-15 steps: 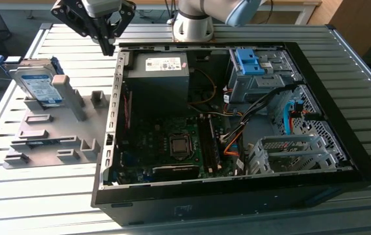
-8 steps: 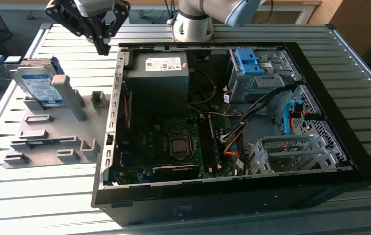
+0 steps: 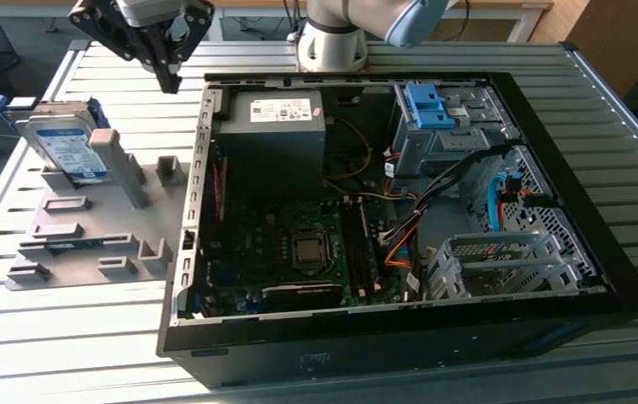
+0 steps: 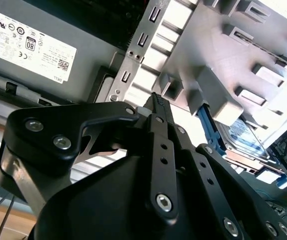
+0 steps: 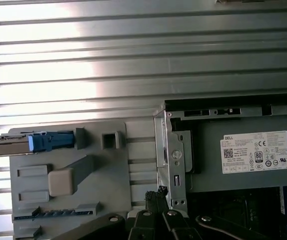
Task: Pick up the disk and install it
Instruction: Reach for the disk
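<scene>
We see the disk (image 3: 64, 150) at the upper left of the exterior view, propped on edge in a grey plastic rack (image 3: 94, 252) on the ribbed metal bench (image 3: 61, 345). We judge it dense, rigid, smooth-faced and shock-sensitive, best taken across its blue-framed long edges. The pincer (image 3: 168, 84) hangs near it, up and to the right in that frame, its tips together and empty.

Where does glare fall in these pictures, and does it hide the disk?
First wrist view: bright light glares off the slatted table, yet the disk, seen edge-on, shows plainly. Exterior view: even light, disk clear on its grey holder; the case interior is dark. Second wrist view: the gripper is a dark foreground mass.
</scene>
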### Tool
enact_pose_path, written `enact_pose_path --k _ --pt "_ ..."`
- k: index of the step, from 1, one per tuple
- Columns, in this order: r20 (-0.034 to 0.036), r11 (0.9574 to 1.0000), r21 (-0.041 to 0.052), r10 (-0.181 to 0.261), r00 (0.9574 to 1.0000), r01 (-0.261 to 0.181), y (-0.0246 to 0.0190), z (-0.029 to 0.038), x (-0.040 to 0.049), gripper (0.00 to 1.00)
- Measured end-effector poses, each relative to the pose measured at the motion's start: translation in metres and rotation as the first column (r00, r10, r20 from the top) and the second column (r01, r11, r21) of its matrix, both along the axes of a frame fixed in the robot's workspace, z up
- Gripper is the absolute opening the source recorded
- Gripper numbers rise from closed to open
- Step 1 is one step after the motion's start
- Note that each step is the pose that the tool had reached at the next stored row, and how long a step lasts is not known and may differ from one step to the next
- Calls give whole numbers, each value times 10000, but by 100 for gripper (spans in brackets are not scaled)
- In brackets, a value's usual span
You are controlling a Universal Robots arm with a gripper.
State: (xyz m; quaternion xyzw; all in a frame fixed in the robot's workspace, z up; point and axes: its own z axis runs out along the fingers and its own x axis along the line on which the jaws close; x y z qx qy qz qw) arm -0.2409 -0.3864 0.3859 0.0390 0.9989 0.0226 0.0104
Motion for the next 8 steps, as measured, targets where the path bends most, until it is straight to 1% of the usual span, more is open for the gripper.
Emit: enact_pose_path --k 8 --pt "0 10000 5 -1 10000 1 23 -3 -89 11"
